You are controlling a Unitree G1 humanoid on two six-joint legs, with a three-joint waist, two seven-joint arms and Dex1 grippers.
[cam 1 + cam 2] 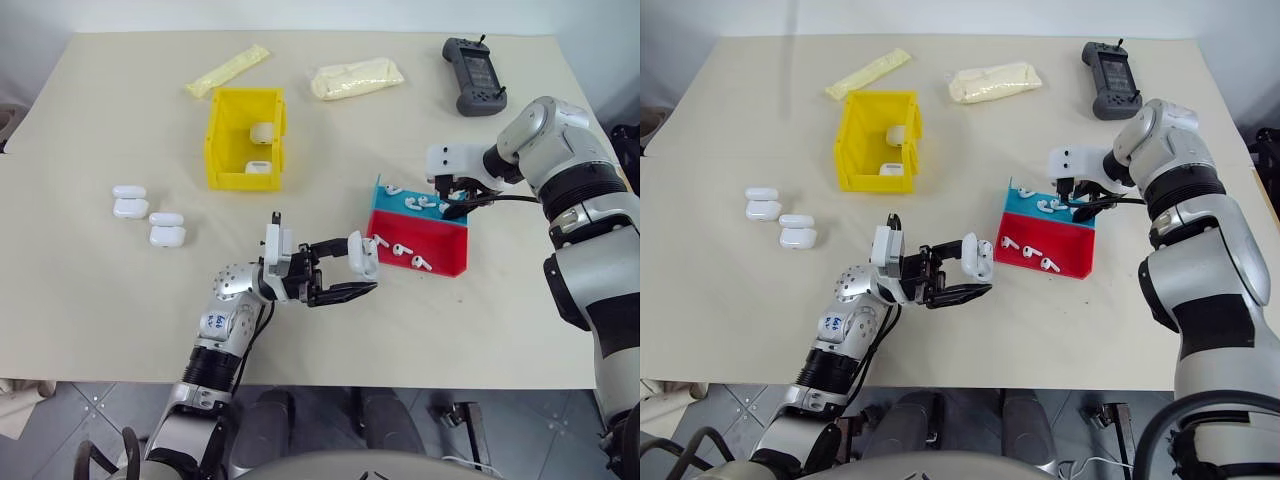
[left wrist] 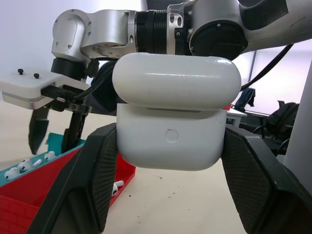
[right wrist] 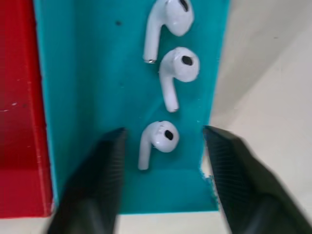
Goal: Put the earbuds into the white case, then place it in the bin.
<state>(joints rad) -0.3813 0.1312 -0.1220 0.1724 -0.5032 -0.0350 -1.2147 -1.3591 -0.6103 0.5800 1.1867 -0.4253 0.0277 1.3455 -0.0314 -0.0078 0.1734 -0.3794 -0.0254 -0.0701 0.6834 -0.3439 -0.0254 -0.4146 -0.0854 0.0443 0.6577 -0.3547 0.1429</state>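
Observation:
My left gripper (image 1: 362, 266) is shut on the white case (image 1: 363, 253) and holds it above the table, just left of the trays; in the left wrist view the case (image 2: 173, 117) sits between both fingers with its lid slightly ajar. My right gripper (image 1: 450, 207) points down into the blue tray (image 1: 388, 190). Its fingers (image 3: 105, 170) stand apart on either side of one earbud (image 3: 158, 139), without touching it. Two more earbuds (image 3: 178, 70) lie beyond it. Further earbuds (image 1: 400, 250) lie in the red tray (image 1: 445, 252). The yellow bin (image 1: 222, 150) stands at the back left.
Two white cases (image 1: 263, 132) lie inside the bin. More cases (image 1: 130, 202) (image 1: 166, 230) rest on the table's left side. Two cream packets (image 1: 227, 70) (image 1: 357, 78) and a black controller (image 1: 474, 75) lie near the far edge.

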